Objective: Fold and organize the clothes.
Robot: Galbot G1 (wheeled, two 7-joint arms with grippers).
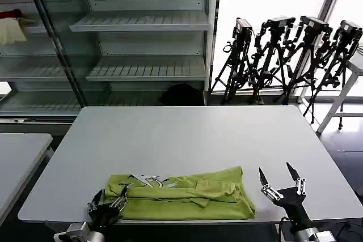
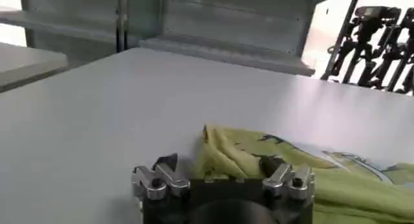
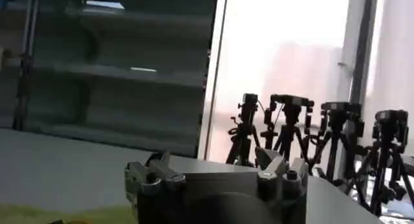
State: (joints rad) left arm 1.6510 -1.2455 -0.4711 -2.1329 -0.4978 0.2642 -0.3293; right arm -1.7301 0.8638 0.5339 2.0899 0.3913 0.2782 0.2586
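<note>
The clothes are one lime yellow-green T-shirt (image 1: 184, 198), lying in a folded band along the front edge of the white table (image 1: 187, 134), with a white print showing at its left part. My left gripper (image 1: 108, 202) is at the shirt's left end. In the left wrist view the left gripper (image 2: 223, 170) is open, and the shirt's corner (image 2: 223, 151) lies between the two spread fingers (image 2: 160, 178). To the right of the shirt, apart from it, my right gripper (image 1: 281, 184) is open and holds nothing. From its own wrist, the right gripper (image 3: 213, 164) is above the table, and a strip of the shirt (image 3: 65, 216) shows at the edge.
Empty metal shelves (image 1: 142, 26) stand behind the table, and a cream-and-red cloth (image 1: 12, 28) lies on a shelf at the far left. Several black tripods (image 1: 289, 55) stand at the back right. A second table (image 1: 17, 162) is at the left and a white stand (image 1: 346, 94) at the right.
</note>
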